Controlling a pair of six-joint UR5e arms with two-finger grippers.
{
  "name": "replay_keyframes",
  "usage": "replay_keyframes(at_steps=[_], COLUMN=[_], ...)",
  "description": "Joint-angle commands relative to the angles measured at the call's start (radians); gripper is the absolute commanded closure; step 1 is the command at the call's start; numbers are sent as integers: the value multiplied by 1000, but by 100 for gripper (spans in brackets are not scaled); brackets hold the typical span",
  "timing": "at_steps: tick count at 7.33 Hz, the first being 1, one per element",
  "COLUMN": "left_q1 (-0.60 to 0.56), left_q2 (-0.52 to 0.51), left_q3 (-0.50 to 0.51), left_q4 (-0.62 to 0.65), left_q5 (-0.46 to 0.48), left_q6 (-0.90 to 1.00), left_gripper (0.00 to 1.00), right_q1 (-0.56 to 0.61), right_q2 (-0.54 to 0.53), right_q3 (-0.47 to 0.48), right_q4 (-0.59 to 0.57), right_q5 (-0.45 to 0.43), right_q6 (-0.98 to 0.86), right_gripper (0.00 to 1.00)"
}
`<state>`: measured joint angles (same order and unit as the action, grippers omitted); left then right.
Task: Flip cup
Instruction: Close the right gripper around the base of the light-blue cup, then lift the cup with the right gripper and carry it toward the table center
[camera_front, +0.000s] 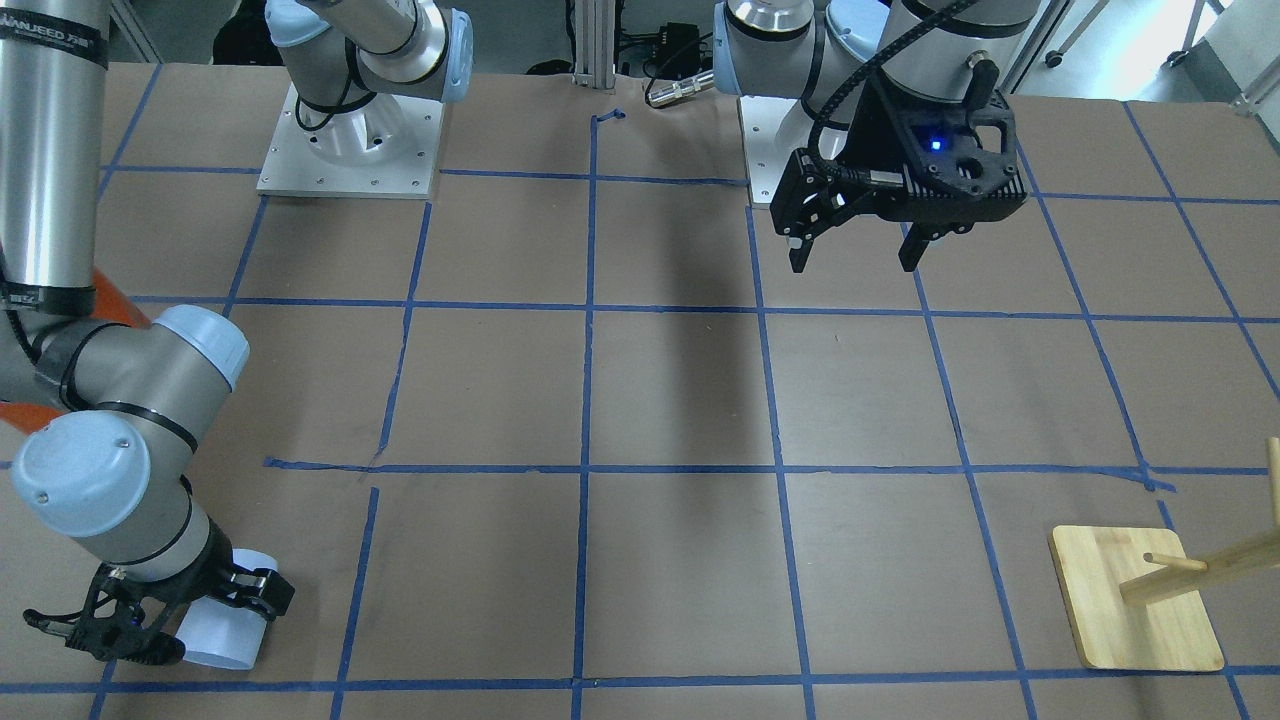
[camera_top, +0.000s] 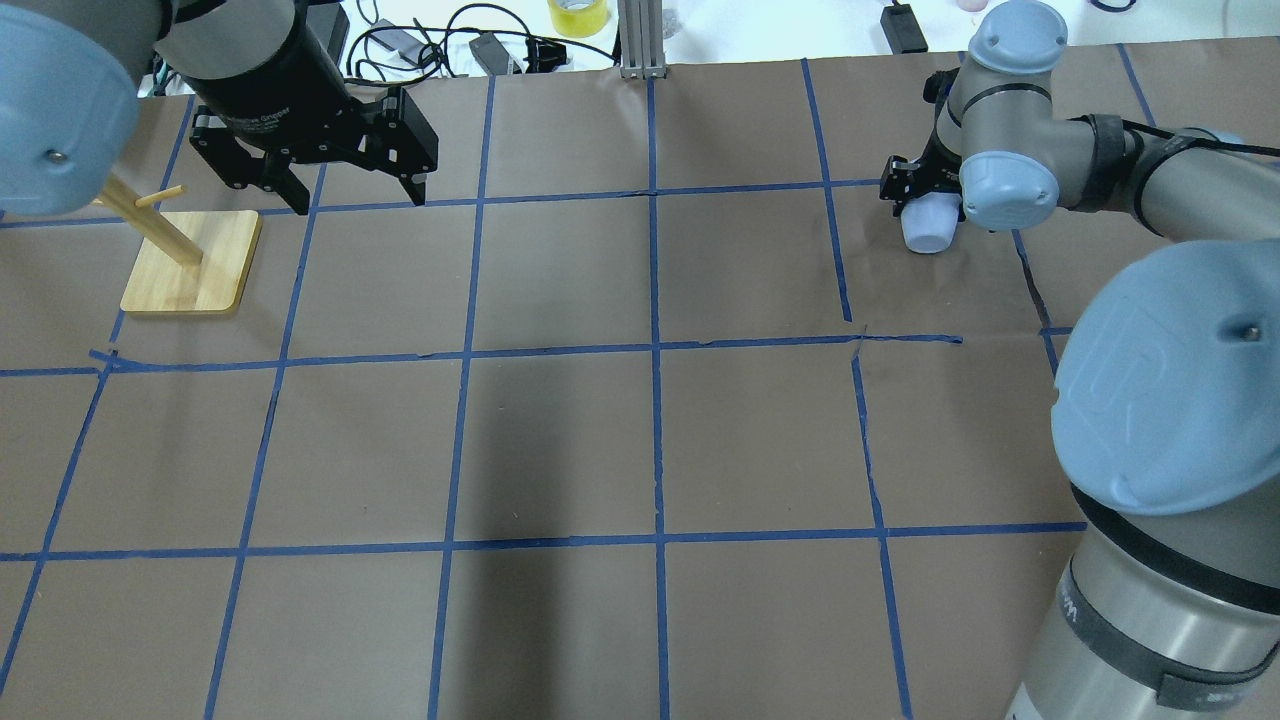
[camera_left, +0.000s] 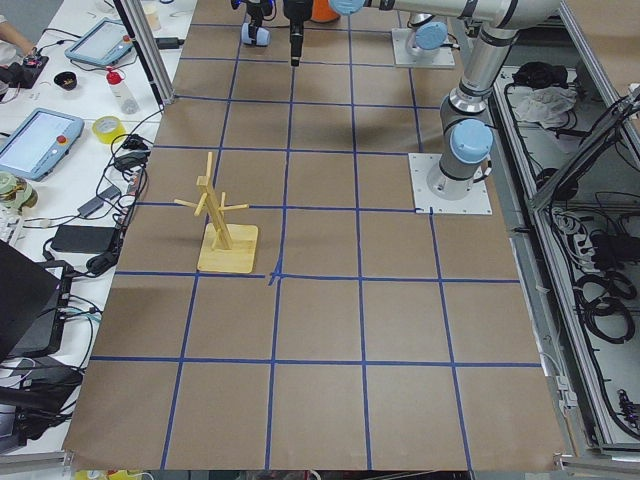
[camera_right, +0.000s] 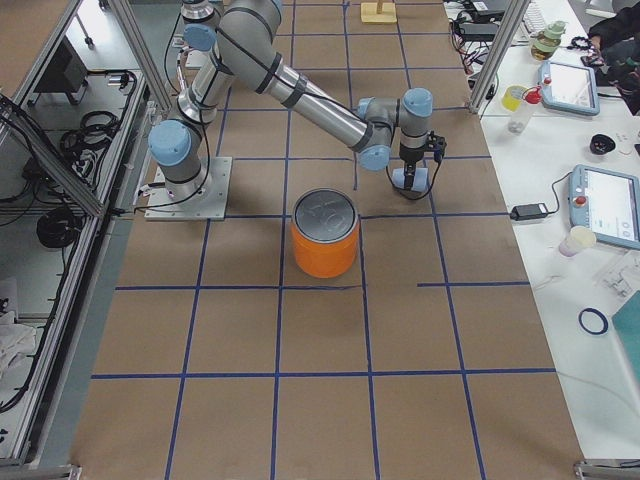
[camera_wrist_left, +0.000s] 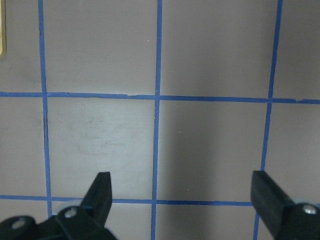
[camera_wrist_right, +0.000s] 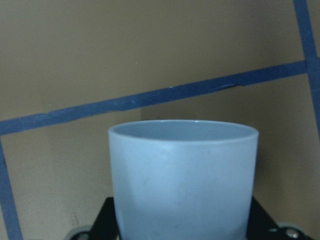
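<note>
The cup (camera_wrist_right: 182, 180) is a small pale blue tumbler. It sits between the fingers of my right gripper (camera_wrist_right: 182, 225), mouth pointing away from the wrist. In the front view the cup (camera_front: 225, 628) is tilted low over the table at the near left, with the right gripper (camera_front: 212, 618) closing around it. It shows in the overhead view (camera_top: 928, 226) at the far right, partly hidden by the wrist. I cannot tell whether it touches the table. My left gripper (camera_top: 352, 195) is open and empty, hovering above the table (camera_wrist_left: 181, 182).
A large orange can (camera_right: 325, 245) with a silver top stands near the table's right end, close to the right arm. A wooden peg rack (camera_top: 190, 260) on a square base stands at the far left, beside the left gripper. Blue tape lines grid the brown table (camera_top: 560, 440).
</note>
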<state>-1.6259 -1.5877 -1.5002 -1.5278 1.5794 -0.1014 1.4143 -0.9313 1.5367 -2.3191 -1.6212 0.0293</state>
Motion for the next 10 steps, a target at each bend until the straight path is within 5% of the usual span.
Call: replay_keyframes(at_steps=[1, 4, 7, 10], left_q1=[1, 1, 5, 8], left_q2=[0, 0, 0, 0], left_q3=[0, 0, 0, 1], left_q4=[0, 0, 0, -2], left_q5=[1, 1, 1, -1], left_q6=[0, 2, 2, 9], left_gripper=[0, 0, 0, 0], right_q1=[0, 30, 274, 376], right_q2=[-14, -99, -103, -100], right_q3=[2, -7, -15, -15], right_q4=[0, 45, 52, 29], right_q5=[1, 18, 8, 27], right_q6=[-40, -300, -334, -728], right_gripper=[69, 71, 71, 71])
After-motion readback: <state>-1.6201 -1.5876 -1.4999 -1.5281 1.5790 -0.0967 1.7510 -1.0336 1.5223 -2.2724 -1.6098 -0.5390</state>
